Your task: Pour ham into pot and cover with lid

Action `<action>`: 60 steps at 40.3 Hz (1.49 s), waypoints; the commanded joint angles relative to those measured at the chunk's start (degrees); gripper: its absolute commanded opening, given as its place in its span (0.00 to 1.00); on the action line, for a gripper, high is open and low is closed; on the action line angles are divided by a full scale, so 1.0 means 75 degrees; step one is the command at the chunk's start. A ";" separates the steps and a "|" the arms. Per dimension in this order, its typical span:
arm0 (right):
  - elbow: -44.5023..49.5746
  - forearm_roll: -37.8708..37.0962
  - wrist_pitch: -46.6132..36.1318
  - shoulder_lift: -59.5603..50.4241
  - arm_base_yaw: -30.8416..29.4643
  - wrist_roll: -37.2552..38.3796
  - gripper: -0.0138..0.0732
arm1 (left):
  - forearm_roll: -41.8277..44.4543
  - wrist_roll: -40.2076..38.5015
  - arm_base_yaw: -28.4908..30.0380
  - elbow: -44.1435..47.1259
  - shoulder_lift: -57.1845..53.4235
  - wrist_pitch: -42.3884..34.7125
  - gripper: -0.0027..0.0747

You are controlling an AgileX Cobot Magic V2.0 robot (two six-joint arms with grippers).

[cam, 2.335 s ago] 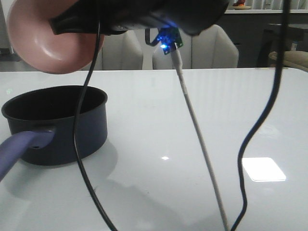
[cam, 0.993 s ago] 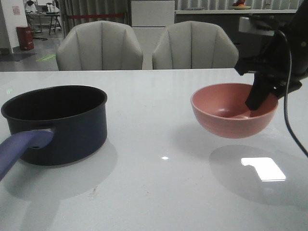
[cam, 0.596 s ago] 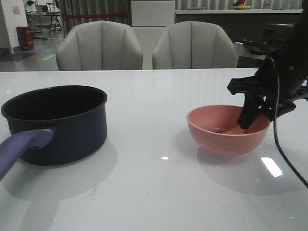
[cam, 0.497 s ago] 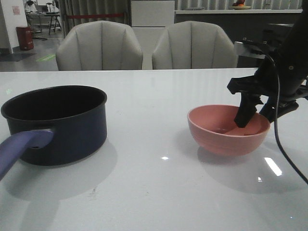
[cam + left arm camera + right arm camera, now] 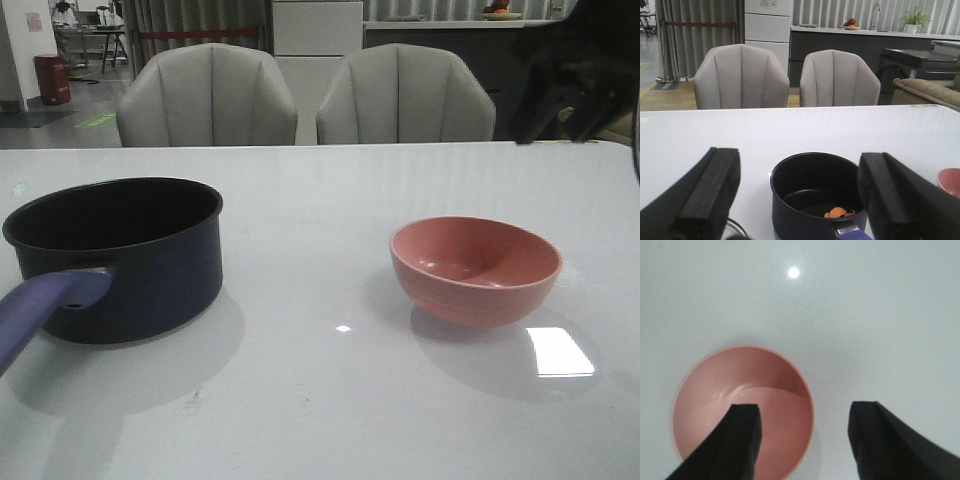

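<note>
**Ham in pot, bowl set down, both pincers apart**

Left pincer (image 5: 800, 200) stood spread wide, gripping nothing. Just beyond it sat the pot (image 5: 817, 192), and the ham (image 5: 838, 212) lay as a few orange bits on its black floor. The front view hid that floor. Right pincer (image 5: 805, 440) hung with fingers apart above the pink bowl (image 5: 742, 410), one finger over its inside, the other over bare worktop (image 5: 880, 315). Bowl looked bare inside. From the front, that arm was only a dark, cut-off blur.
</note>
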 commanded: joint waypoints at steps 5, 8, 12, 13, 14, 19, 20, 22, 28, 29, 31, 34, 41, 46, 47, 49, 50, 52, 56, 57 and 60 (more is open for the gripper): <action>0.0638 0.0042 -0.1013 -0.1890 0.0006 -0.0190 0.73 | -0.0033 0.0016 -0.0075 -0.0200 0.0096 -0.0539 0.72; 0.1072 0.0042 -0.1441 -0.2475 0.0070 -0.0190 0.73 | -0.0033 0.0016 -0.0075 -0.0200 0.0096 -0.0539 0.72; 0.1782 0.0042 -0.2190 -0.3434 0.0303 -0.0190 0.73 | -0.0033 0.0016 -0.0075 -0.0200 0.0096 -0.0564 0.72; 0.1985 0.0042 -0.2392 -0.3629 0.0360 -0.0190 0.73 | -0.0033 0.0016 -0.0075 -0.0200 0.0096 -0.0564 0.72; 0.2146 0.0042 -0.2549 -0.3901 0.0437 -0.0190 0.73 | -0.0033 0.0016 -0.0075 -0.0200 0.0096 -0.0564 0.72; 0.3178 0.0049 -0.3427 -0.5154 0.0805 -0.0190 0.73 | -0.0033 0.0016 -0.0075 -0.0200 0.0096 -0.0550 0.72; 0.3418 0.0049 -0.3592 -0.5364 0.0863 -0.0190 0.73 | -0.0033 0.0016 -0.0075 -0.0200 0.0096 -0.0550 0.72; 0.3837 0.0049 -0.3824 -0.5832 0.0971 -0.0190 0.73 | -0.0033 0.0016 -0.0075 -0.0200 0.0096 -0.0550 0.72; 0.5072 0.0049 -0.4165 -0.7435 0.1131 -0.0190 0.73 | -0.0033 0.0016 -0.0075 -0.0200 0.0096 -0.0550 0.72; 0.5234 0.0063 -0.4210 -0.7719 0.1149 -0.0190 0.73 | -0.0033 0.0016 -0.0075 -0.0200 0.0096 -0.0550 0.72; 0.5659 0.0141 -0.4341 -0.8215 0.1157 -0.0190 0.73 | -0.0033 0.0016 -0.0075 -0.0200 0.0096 -0.0550 0.72; 0.6152 0.0374 -0.4426 -0.8932 0.1157 -0.0190 0.73 | -0.0033 0.0016 -0.0075 -0.0200 0.0096 -0.0550 0.72; 0.7150 0.0605 -0.4350 -1.0221 0.1157 -0.0181 0.73 | -0.0033 0.0016 -0.0075 -0.0200 0.0096 -0.0550 0.72; 0.7521 0.0621 -0.4329 -1.0547 0.1157 -0.0181 0.73 | -0.0033 0.0016 -0.0075 -0.0200 0.0096 -0.0550 0.72; 0.7556 0.0621 -0.4328 -1.0554 0.1157 -0.0181 0.73 | -0.0033 0.0016 -0.0075 -0.0200 0.0096 -0.0550 0.72; 0.7624 0.0621 -0.4287 -1.0554 0.1157 -0.0181 0.73 | -0.0033 0.0016 -0.0075 -0.0200 0.0096 -0.0550 0.72; 0.7642 0.0621 -0.4248 -1.0554 0.1157 -0.0181 0.73 | -0.0033 0.0016 -0.0075 -0.0200 0.0096 -0.0550 0.72; 0.7693 0.0621 -0.4244 -1.0554 0.1157 -0.0181 0.72 | -0.0033 0.0016 -0.0075 -0.0200 0.0096 -0.0550 0.72; 0.7739 0.0621 -0.4244 -1.0554 0.1149 -0.0188 0.63 | -0.0033 0.0016 -0.0075 -0.0200 0.0096 -0.0550 0.72; 0.7764 0.0621 -0.4266 -1.0554 0.1149 -0.0188 0.58 | -0.0033 0.0016 -0.0075 -0.0200 0.0096 -0.0550 0.72; 0.7785 0.0621 -0.4239 -1.0554 0.1149 -0.0188 0.42 | -0.0033 0.0016 -0.0075 -0.0200 0.0096 -0.0550 0.72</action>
